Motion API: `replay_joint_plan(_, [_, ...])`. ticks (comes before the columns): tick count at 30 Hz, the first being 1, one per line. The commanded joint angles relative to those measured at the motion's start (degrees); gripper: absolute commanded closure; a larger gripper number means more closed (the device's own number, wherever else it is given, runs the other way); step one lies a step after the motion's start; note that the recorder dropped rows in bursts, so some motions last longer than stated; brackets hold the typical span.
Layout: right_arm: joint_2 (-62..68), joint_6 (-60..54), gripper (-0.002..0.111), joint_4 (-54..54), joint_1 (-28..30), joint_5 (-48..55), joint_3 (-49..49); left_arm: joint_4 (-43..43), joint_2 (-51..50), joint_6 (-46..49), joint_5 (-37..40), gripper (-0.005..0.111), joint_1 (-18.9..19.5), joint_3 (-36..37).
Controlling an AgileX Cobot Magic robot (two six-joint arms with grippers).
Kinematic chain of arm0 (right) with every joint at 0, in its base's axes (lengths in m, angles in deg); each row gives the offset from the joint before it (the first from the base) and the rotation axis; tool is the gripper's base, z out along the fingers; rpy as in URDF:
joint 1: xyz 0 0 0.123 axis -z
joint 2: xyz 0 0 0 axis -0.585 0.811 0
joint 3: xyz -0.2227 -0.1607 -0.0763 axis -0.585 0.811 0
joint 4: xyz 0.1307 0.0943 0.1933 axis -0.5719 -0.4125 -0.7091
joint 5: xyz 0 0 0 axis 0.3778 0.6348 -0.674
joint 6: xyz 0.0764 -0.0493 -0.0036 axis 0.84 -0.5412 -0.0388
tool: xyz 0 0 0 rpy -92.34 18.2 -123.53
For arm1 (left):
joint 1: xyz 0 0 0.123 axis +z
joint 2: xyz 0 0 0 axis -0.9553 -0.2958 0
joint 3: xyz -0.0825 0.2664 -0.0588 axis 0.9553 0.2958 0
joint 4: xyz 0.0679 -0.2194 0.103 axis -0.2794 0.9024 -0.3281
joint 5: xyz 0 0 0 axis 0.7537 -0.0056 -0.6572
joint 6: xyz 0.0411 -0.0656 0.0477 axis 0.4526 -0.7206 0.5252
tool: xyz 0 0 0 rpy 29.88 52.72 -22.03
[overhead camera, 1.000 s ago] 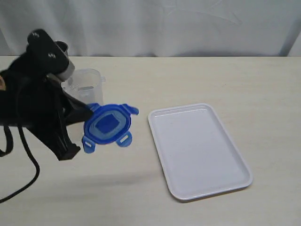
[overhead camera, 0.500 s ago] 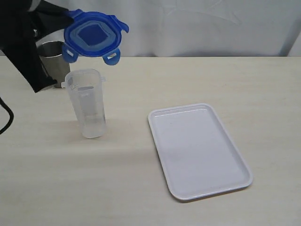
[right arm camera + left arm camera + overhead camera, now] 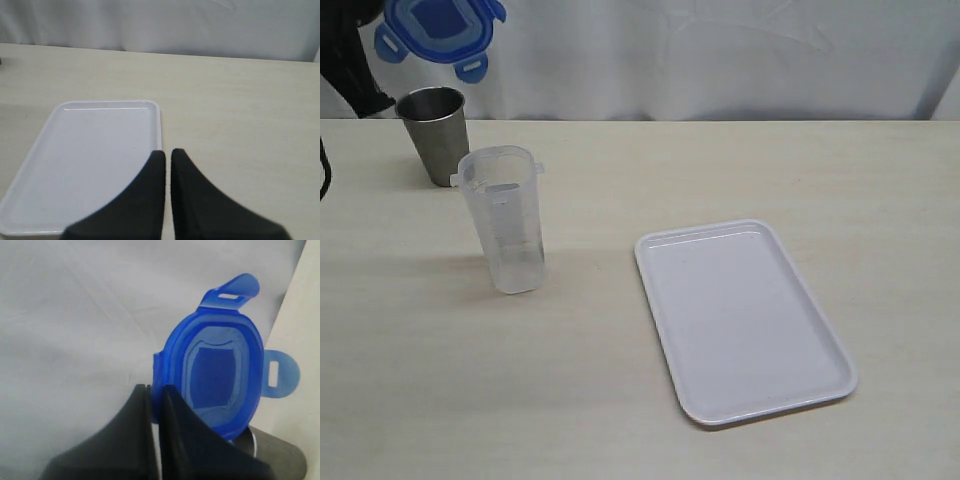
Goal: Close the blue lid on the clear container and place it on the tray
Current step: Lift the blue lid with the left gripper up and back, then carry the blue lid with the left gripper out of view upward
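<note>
Left claw (image 3: 154, 390) pinches blue lid (image 3: 216, 374) by rim — likely light, stiff, slippery — high left of clear container (image 3: 505, 225); right claw (image 3: 167, 152) pressed together.

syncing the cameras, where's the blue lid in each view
Exterior view: blue lid in the top left corner, above the steel cup.
Left wrist view: mid-picture, its edge pinched in the left gripper.
Right wrist view: not in it.
Shared landmark: steel cup, beside the lid in both.
</note>
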Motion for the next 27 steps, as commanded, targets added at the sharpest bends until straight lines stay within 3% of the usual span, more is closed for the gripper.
replay_joint_plan(1, [-0.25,-0.05,0.104,0.09,-0.15,-0.19,0.19,0.19,-5.08,0.14,-2.12,0.107,1.97,-3.94])
replay_joint_plan(13, [-0.25,-0.05,0.104,0.09,-0.15,-0.19,0.19,0.29,-17.6,-0.35,1.19,0.107,1.97,-13.61])
replay_joint_plan(16, [-0.25,-0.05,0.104,0.09,-0.15,-0.19,0.19,0.29,-18.27,-1.27,9.41,0.107,2.41,-16.9])
replay_joint_plan(20, [-0.25,-0.05,0.104,0.09,-0.15,-0.19,0.19,-1.69,-18.31,-12.13,16.5,0.107,3.31,-21.82])
replay_joint_plan(22, [-0.25,-0.05,0.104,0.09,-0.15,-0.19,0.19,-15.03,-18.56,-30.31,21.61,0.107,3.31,-23.71])
replay_joint_plan(24, [-0.25,-0.05,0.104,0.09,-0.15,-0.19,0.19,-40.46,-19.76,-59.72,32.47,0.107,3.02,-25.76])
replay_joint_plan(25, [-0.25,-0.05,0.104,0.09,-0.15,-0.19,0.19,-49.43,-20.53,-69.04,39.92,0.107,2.36,-25.88])
replay_joint_plan(27, [-0.25,-0.05,0.104,0.09,-0.15,-0.19,0.19,-54.16,-21.21,-71.66,44.54,0.107,1.6,-25.88])
